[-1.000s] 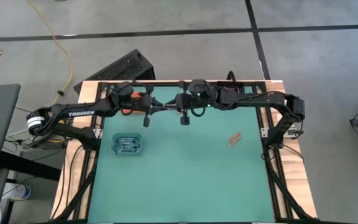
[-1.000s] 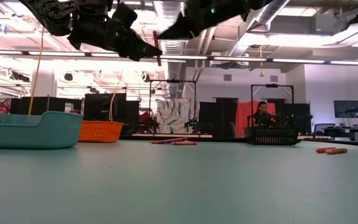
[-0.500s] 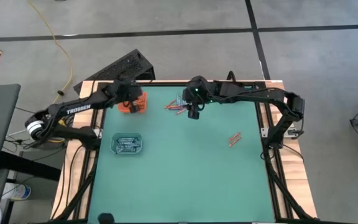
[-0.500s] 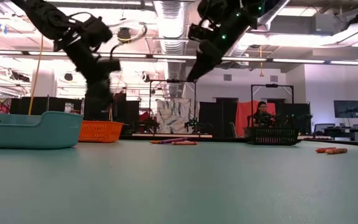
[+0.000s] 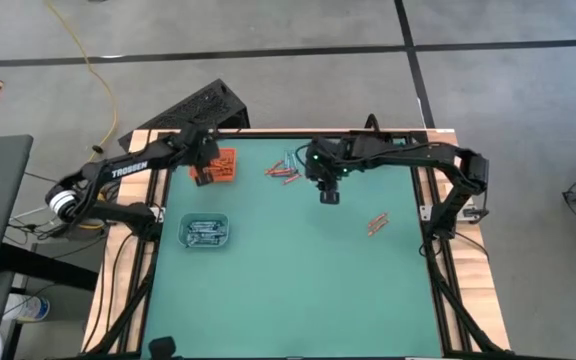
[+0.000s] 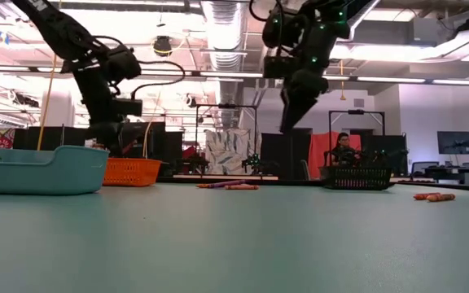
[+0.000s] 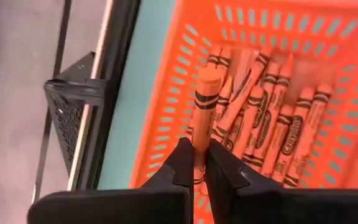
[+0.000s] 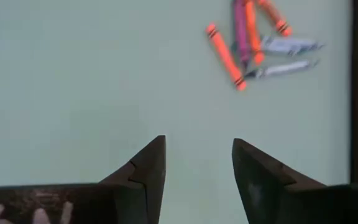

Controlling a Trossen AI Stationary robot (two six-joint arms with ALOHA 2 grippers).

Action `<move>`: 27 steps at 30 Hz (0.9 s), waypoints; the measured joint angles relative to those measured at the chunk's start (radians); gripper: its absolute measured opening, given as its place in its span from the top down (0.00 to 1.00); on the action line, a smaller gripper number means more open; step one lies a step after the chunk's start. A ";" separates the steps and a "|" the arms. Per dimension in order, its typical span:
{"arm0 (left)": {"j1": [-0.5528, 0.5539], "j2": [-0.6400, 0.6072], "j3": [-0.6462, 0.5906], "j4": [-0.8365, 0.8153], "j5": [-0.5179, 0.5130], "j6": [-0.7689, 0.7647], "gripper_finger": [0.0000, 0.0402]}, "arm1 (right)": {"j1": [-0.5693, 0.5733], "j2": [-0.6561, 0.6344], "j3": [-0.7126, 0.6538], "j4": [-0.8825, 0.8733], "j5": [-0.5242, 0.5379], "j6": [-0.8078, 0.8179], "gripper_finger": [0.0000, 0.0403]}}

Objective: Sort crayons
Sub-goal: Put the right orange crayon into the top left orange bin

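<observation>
— Crayon (image 7: pixel 206 99) is sitting clamped in your left gripper (image 7: pixel 195 163) over the orange tray (image 5: pixel 222 164), upper left of frame

— Release low; right gripper (image 8: pixel 195 163) is hanging apart, empty, near the loose crayons (image 5: pixel 286 170)

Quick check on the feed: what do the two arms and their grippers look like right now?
Both arms are dark and jointed. The left arm bears white TROSSEN lettering; a green light glows near the right gripper. Each gripper, left too, has two dark wedge-shaped fingers.
</observation>
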 joint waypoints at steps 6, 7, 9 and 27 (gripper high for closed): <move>0.001 0.082 0.000 -0.003 -0.050 -0.009 0.86 | 0.006 0.000 0.000 -0.051 -0.035 0.019 0.59; 0.001 0.088 0.000 0.002 -0.055 -0.015 0.83 | 0.009 0.000 0.000 -0.056 -0.039 0.019 0.59; 0.000 0.087 0.000 0.006 -0.055 -0.025 0.78 | 0.022 0.000 0.000 -0.060 -0.051 0.019 0.59; -0.242 -0.102 0.107 0.034 0.158 -0.340 0.68 | 0.125 -0.001 0.000 -0.386 -0.052 -0.031 0.59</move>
